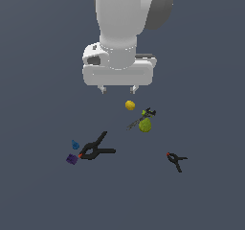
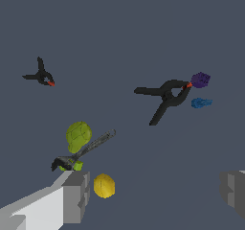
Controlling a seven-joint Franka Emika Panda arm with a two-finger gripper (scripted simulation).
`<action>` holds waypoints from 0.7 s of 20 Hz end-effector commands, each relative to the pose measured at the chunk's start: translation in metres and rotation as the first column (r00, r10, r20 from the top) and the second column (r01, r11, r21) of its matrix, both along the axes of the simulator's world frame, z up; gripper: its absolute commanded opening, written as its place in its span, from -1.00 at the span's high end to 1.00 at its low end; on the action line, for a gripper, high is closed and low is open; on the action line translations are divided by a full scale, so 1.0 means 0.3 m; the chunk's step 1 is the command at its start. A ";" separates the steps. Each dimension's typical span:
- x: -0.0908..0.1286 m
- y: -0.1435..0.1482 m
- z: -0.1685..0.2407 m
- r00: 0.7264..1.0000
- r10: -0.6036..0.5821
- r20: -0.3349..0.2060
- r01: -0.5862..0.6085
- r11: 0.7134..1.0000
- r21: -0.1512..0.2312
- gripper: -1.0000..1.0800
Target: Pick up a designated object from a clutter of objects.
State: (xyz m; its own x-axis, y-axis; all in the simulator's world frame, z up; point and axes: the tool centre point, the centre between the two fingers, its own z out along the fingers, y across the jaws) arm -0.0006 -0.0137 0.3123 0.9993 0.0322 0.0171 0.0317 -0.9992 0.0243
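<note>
The small yellow-orange lemon-like fruit (image 1: 130,105) lies on the dark floor, just below and slightly to the exterior view's right of my gripper (image 1: 117,88). In the wrist view the lemon-like fruit (image 2: 104,185) sits between my fingers, close to one finger (image 2: 76,191). My gripper (image 2: 155,190) is open and empty, above the floor. The green pear-like fruit (image 1: 145,125) (image 2: 78,136) lies beside a thin dark tool (image 1: 139,119) (image 2: 91,146), close to the lemon-like fruit.
A large black spring clamp (image 1: 94,149) (image 2: 165,96) lies next to a purple cube (image 1: 72,159) (image 2: 200,79) and a blue piece (image 1: 75,144) (image 2: 201,102). A smaller black clamp (image 1: 176,160) (image 2: 41,74) lies apart at the exterior view's right.
</note>
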 end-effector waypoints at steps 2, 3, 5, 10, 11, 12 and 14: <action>0.000 -0.002 -0.001 1.000 -0.001 -0.001 0.001 1.000 0.000 -0.92; -0.001 -0.007 -0.005 1.000 -0.004 -0.003 0.004 1.000 0.001 -0.92; -0.004 -0.026 -0.018 1.000 -0.015 -0.011 0.015 1.000 0.003 -0.92; -0.011 -0.086 -0.051 0.998 -0.051 -0.037 0.051 0.999 0.010 -0.92; -0.011 -0.089 -0.051 0.998 -0.053 -0.038 0.053 0.999 0.010 -0.92; -0.011 -0.089 -0.050 0.998 -0.053 -0.038 0.053 0.999 0.010 -0.92; -0.011 -0.085 -0.050 0.998 -0.050 -0.037 0.051 0.999 0.010 -0.92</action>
State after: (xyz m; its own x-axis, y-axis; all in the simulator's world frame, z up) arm -0.0040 -0.0399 0.2974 0.9996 -0.0196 -0.0195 -0.0193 -0.9997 0.0135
